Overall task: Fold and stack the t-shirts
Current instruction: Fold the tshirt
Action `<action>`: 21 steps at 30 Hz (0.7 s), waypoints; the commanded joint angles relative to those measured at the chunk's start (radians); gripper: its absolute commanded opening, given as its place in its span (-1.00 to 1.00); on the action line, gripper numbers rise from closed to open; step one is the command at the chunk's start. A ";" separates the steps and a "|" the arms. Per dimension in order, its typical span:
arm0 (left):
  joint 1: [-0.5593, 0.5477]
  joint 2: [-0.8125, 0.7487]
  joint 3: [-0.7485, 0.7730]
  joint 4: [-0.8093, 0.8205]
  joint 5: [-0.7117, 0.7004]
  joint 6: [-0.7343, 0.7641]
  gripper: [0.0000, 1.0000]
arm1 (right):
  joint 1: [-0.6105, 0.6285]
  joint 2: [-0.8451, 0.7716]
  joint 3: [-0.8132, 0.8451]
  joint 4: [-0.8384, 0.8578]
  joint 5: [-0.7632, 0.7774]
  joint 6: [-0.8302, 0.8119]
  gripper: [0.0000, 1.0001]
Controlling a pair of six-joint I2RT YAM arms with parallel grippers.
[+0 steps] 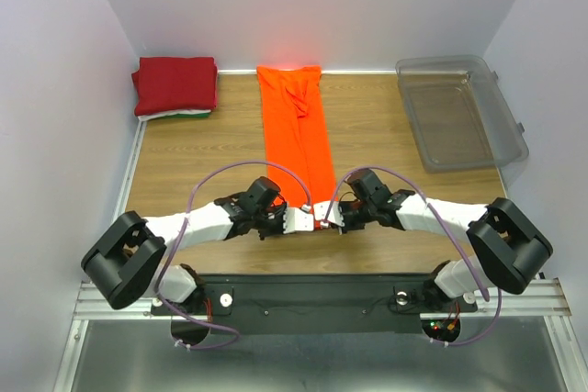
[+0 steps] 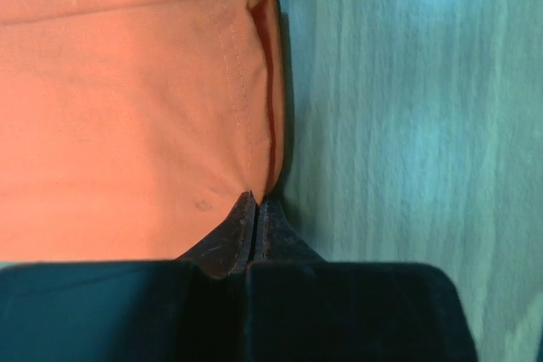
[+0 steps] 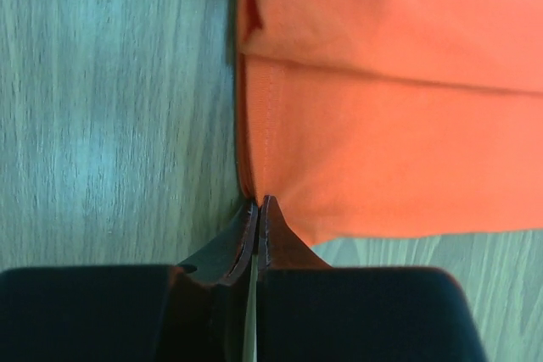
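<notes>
Hands tight on orange t-shirt

White walls close in a wooden counter along its far, left and right edges. A clear bin sits at the far right corner. A metal rail runs along the near edge. The light is even.

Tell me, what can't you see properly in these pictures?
Top view: the dark red shirt covers the shirts beneath; only thin edges show.
Top view: the left tool and right tool hide the near end of the orange shirt.
Wrist views: picture edges cut off most of the shirt.
</notes>
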 commanded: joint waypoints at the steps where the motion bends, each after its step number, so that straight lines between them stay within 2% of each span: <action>1: 0.007 -0.093 0.041 -0.113 0.035 -0.021 -1.00 | 0.011 -0.031 0.048 -0.057 0.060 0.155 -0.99; 9: 0.012 -0.185 0.147 -0.300 0.137 -0.019 -1.00 | 0.014 -0.120 0.211 -0.264 -0.009 0.280 -0.99; 16: -0.086 -0.266 0.150 -0.451 0.173 0.005 -1.00 | 0.109 -0.264 0.191 -0.389 -0.029 0.366 -0.99; 18: -0.085 -0.264 0.174 -0.477 0.177 0.001 -1.00 | 0.111 -0.286 0.191 -0.392 -0.034 0.395 -0.99; 21: -0.042 -0.263 0.220 -0.508 0.220 0.002 -1.00 | 0.111 -0.272 0.203 -0.389 0.038 0.395 -0.99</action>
